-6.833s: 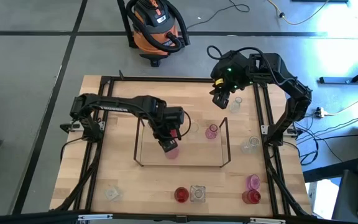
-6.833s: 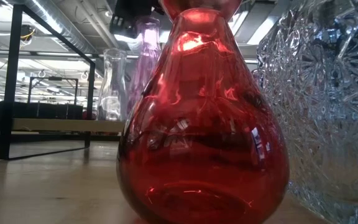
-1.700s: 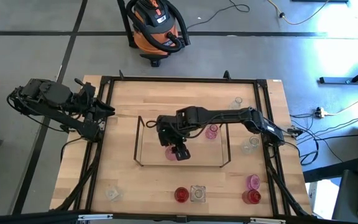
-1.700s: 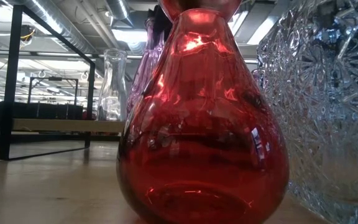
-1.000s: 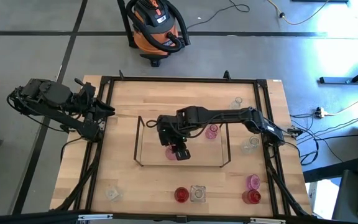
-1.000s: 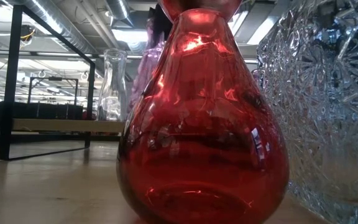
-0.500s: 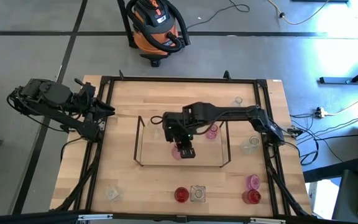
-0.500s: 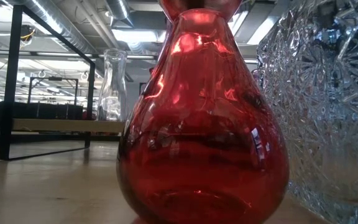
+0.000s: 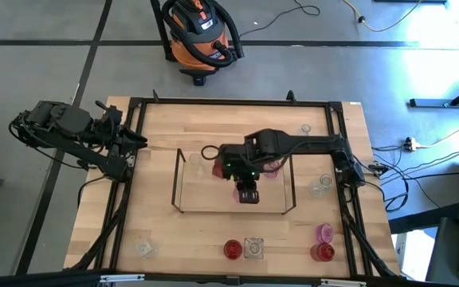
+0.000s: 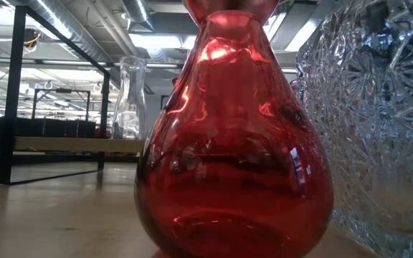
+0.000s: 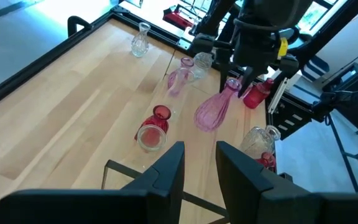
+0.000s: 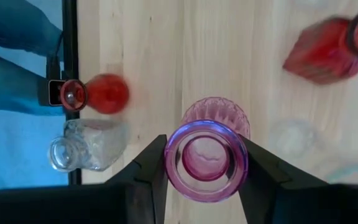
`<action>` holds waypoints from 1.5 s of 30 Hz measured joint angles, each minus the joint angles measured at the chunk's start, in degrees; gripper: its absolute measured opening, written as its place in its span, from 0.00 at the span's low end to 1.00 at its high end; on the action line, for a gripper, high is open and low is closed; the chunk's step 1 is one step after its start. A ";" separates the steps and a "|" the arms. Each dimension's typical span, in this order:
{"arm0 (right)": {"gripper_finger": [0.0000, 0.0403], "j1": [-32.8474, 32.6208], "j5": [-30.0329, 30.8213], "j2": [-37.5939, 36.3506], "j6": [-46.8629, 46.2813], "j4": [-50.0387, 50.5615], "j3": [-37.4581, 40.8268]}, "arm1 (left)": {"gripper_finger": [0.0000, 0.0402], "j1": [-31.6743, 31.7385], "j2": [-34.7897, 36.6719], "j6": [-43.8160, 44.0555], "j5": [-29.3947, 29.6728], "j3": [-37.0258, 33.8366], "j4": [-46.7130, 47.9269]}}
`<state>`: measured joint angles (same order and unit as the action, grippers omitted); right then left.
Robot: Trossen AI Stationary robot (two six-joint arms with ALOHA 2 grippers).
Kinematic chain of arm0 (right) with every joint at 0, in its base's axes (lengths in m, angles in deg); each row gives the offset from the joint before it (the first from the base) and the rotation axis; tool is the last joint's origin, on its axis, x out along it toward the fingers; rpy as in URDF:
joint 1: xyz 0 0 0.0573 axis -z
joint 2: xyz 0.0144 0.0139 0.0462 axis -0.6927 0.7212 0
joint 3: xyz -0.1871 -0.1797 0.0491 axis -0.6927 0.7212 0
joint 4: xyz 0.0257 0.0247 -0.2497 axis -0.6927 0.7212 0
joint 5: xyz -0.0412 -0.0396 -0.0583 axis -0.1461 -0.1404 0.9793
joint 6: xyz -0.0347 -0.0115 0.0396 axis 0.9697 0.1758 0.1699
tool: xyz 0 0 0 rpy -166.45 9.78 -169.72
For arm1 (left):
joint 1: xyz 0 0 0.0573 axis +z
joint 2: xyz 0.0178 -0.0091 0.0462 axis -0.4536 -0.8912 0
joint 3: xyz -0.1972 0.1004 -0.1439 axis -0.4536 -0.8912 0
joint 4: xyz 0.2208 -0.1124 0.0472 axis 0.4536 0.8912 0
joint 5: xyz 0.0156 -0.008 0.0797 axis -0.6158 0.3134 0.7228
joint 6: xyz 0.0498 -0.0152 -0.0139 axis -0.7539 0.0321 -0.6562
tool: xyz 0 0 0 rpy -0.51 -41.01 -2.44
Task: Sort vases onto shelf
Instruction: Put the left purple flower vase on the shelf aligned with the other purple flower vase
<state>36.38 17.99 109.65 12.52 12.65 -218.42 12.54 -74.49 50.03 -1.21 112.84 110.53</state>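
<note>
- The right gripper has its two dark fingers pinching the neck of a pink ribbed vase, one on either side just below the rim, seen straight down the mouth in the right wrist view
- From above, the same right gripper hangs over the middle of the shelf, the wire rack at the centre of the worktop
- In the left wrist view the pink ribbed vase hangs tilted from the arm, clear of the wood
- It is thin glass: probably light, stiff, smooth and breakable; the narrow neck under the flared lip looks the safest hold, since the lip stops it sliding through
- A clear bottle stands on the shelf; a second pink vase shows just beside the arm
- Along the worktop's near edge stand a red vase and a cut-glass jar, touching or nearly so, with more pink, red and clear pieces near the right side
- The left gripper waits folded back off the left edge, fingers slightly apart and empty
</note>
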 joint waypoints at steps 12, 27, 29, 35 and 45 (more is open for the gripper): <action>0.33 -4.41 11.22 -4.58 -9.77 4.94 0.04 | 0.21 -0.02 -0.02 -1.49 -0.06 0.00 0.04; 0.33 -3.67 17.65 -22.84 -16.67 -1.29 16.80 | 0.21 -0.02 0.62 -2.64 -0.15 0.02 0.15; 0.33 -3.74 17.85 -28.67 -19.33 -9.55 25.02 | 0.21 -0.01 0.66 -2.69 0.00 0.02 0.15; 0.33 -3.76 13.38 -40.64 -24.08 -22.48 46.77 | 0.21 -0.02 0.63 -2.67 0.18 0.02 0.15; 0.33 -0.85 7.03 -36.47 -16.41 -20.96 48.01 | 0.21 0.00 0.59 1.97 2.93 0.02 -0.56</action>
<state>35.53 25.02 73.18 -3.89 -8.32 -170.41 12.54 -73.90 52.01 1.72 112.86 109.97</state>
